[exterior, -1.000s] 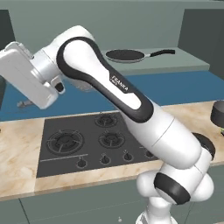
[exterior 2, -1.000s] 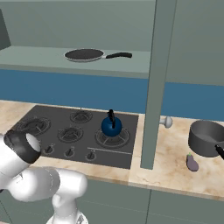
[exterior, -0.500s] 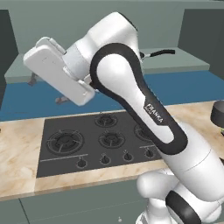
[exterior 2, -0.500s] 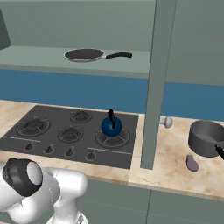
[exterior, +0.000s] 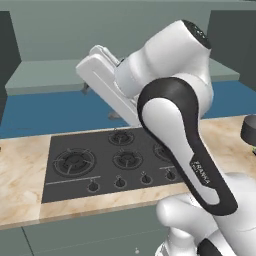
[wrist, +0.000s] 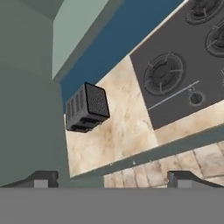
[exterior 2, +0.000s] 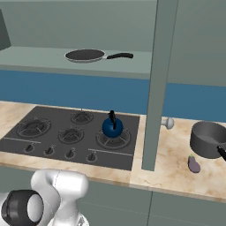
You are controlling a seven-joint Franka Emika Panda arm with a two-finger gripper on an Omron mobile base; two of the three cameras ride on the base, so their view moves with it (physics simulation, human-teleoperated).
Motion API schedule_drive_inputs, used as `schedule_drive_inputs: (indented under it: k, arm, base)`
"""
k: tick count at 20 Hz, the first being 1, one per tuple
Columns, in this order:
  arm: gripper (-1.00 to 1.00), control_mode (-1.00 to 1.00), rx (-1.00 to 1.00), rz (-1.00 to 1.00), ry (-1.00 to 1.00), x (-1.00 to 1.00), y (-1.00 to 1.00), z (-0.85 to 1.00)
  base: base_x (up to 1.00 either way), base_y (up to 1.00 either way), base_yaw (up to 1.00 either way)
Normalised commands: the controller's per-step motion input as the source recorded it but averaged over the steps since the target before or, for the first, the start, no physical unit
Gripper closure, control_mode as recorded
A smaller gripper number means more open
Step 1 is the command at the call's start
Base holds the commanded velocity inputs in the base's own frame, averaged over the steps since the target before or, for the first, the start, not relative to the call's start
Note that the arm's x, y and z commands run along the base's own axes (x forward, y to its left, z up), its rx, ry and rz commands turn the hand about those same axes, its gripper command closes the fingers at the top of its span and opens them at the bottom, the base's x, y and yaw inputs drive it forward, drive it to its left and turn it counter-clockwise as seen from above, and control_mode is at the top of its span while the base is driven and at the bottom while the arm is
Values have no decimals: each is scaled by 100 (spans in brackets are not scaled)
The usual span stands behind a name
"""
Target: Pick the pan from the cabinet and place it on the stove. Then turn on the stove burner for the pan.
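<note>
while the pan (exterior 2: 86,55) sits shelved, the gripper (wrist: 111,179) gapes

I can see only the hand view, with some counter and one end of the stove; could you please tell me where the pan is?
Observer: The pan lies on the shelf of the cabinet, above the stove, with its handle pointing right in the right base view.
Operator: Thank you. Is anything standing on the stove?
Observer: Yes, a blue kettle sits on its right-hand burner.
Operator: And what is beyond that end of the stove?
Observer: A dark-grey pot stands on the counter, with a small eggplant in front of it.
</note>
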Motion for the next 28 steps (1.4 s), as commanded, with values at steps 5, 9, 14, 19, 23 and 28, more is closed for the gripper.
schedule_drive_inputs:
  k: [5,9,14,19,23,28]
  arm:
    - [-100,-100,-5,-35,0,10,-80,1]
    - [-100,-100,-6,-25,0,24,-82,10]
    - [-100,-100,-6,-20,0,29,-84,14]
    - [-100,-100,-5,-13,-1,25,-84,12]
    - [-100,-100,-5,-9,-5,27,-82,8]
    - [-100,-100,-7,-1,-9,31,-73,3]
  base:
    - [0,0,0]
    - [0,0,0]
    - [0,0,0]
    - [0,0,0]
    - [0,0,0]
    - [0,0,0]
